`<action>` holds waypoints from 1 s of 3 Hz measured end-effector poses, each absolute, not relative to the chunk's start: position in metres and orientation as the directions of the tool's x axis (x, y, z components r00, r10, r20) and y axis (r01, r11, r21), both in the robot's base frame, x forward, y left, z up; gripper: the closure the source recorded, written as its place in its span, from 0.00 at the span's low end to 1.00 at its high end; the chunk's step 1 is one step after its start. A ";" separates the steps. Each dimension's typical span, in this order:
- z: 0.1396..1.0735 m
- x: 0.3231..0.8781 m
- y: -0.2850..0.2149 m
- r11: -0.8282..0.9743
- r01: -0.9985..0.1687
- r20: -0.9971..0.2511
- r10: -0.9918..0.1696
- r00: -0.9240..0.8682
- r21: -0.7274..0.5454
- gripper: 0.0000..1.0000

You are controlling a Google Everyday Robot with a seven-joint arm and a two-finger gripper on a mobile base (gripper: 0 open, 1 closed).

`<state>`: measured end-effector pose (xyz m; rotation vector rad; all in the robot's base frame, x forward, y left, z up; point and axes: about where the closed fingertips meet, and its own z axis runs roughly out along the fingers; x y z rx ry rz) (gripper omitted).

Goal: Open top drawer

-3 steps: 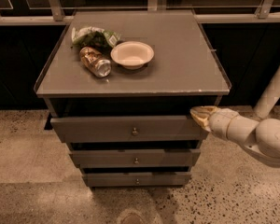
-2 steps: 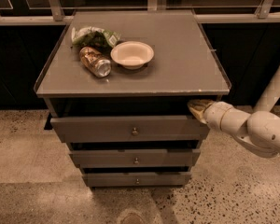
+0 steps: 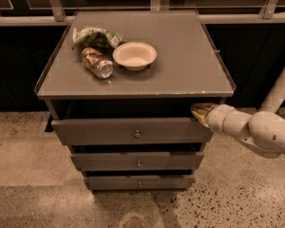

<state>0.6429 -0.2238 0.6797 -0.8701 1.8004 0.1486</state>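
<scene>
Top drawer [image 3: 95,131] lies directly left of the gripper [image 3: 202,112], its wide grey front stretching away from the gripper across the cabinet, with a small round knob [image 3: 137,134] at its centre, well to the gripper's left. The gripper sits at the upper right corner of the top drawer, just under the overhanging edge of the cabinet top [image 3: 190,70]. It looks to touch that corner, though contact is not certain, and the gripper is pressed together. A dark gap runs along the drawer's upper edge, leftward from the gripper. The pale arm [image 3: 256,127] extends right and slightly down from the gripper toward the frame's edge. Below and left of the gripper are the narrower middle drawer [image 3: 109,161] and, lower still, the smallest bottom drawer [image 3: 109,182]. Above and far left of the gripper, on the cabinet top, stand a cream bowl [image 3: 134,55], a can [image 3: 97,62] lying on its side just beside it, and a crumpled green bag [image 3: 96,36] behind the can.
</scene>
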 end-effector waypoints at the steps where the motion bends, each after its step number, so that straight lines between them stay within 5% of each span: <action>1: 0.680 0.643 -0.224 0.725 -0.621 -0.860 -0.486 -0.153 -0.299 1.00; 3: 0.706 0.638 -0.230 0.708 -0.651 -0.846 -0.498 -0.188 -0.272 1.00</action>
